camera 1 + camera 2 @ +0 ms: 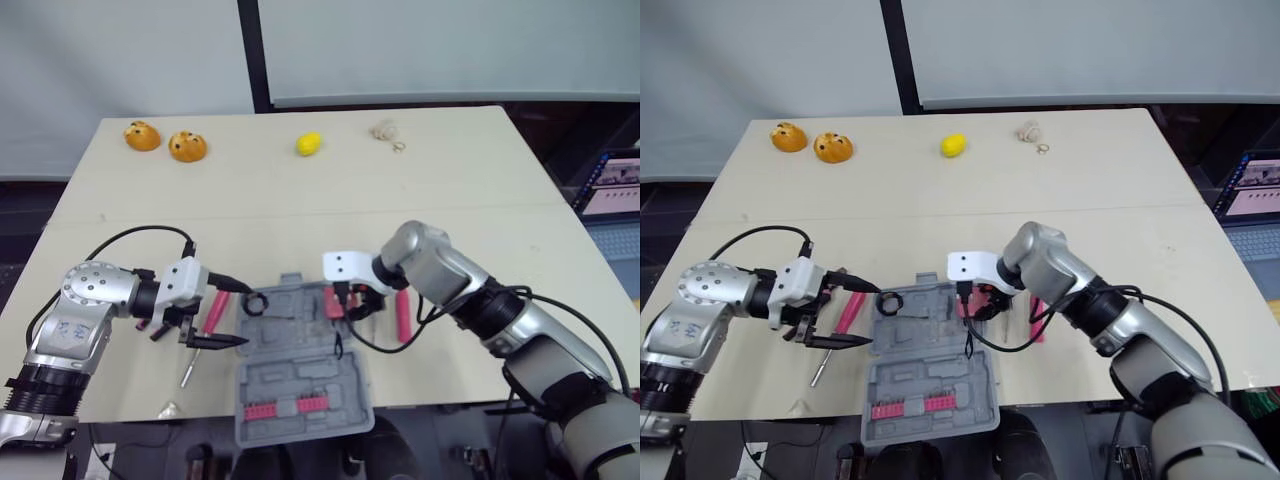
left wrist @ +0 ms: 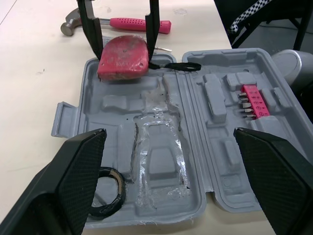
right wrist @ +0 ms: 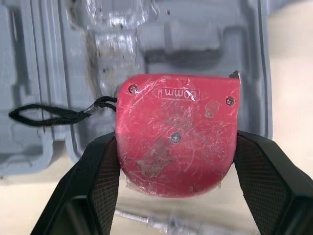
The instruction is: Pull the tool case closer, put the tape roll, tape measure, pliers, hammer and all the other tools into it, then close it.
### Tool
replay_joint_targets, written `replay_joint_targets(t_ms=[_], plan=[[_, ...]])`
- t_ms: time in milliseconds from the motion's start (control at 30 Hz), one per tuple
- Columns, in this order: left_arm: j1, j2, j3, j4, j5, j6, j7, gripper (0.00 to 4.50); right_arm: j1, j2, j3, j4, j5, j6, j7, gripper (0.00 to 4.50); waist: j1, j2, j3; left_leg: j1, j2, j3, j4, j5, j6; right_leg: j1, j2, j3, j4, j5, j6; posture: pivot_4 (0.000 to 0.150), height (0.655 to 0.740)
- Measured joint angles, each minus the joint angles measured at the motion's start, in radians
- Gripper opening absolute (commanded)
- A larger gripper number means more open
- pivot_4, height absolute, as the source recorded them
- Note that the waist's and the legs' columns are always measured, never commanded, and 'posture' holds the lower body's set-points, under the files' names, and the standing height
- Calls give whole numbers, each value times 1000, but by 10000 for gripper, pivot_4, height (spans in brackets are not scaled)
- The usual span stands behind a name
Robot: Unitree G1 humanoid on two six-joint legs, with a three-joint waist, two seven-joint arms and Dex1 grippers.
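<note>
The grey tool case (image 1: 300,375) lies open at the table's front middle, with a pink bit strip (image 1: 290,406) in its near half. My right gripper (image 1: 350,302) is shut on the red tape measure (image 3: 177,134), holding it over the far half's right end with its black strap (image 3: 49,115) trailing. The black tape roll (image 2: 108,191) rests at the case's far left corner. Just left of that corner my left gripper (image 1: 242,315) stands open with nothing in it. Pink-handled pliers (image 1: 215,310) and a screwdriver (image 1: 187,372) lie beneath the left gripper. The pink-handled hammer (image 1: 403,315) lies right of the case.
Two buns, a lemon (image 1: 309,144) and a small beige object (image 1: 383,130) sit along the table's far edge. A laptop (image 1: 612,185) stands off the table to the right. The case's near half overhangs the front edge.
</note>
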Motion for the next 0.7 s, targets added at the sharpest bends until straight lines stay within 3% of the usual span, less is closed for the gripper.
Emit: replay_joint_targets(t_ms=[700], plan=[[3, 0, 0, -4, 2, 3, 20, 45000, -22, 113, 27, 109, -119, -47, -18, 29196, -20, 0, 0, -1, 0, -2, 0, 0, -1, 0, -1, 1, 0, 0, 0, 1500, 7292]])
